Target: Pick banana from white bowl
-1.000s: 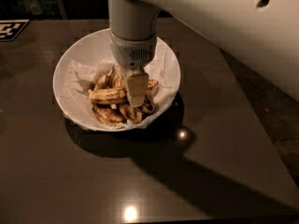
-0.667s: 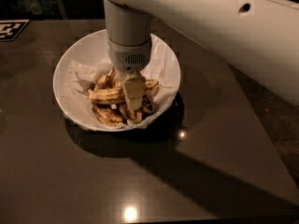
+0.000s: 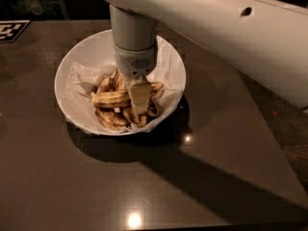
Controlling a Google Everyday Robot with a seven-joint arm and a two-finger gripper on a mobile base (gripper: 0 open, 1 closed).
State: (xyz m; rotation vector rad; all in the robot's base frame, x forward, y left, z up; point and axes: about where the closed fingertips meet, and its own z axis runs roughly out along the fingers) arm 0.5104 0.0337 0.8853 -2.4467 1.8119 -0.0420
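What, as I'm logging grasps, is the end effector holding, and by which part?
It cannot be told. The end effector is down in the white bowl, at the middle of the long banana, but no hold shows.

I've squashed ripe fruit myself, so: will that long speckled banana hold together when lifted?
The banana looks brown-speckled, so it is probably soft and easily bruised. It lies among other bananas, so lifting may drag them. The gripper is low over them inside the white bowl.
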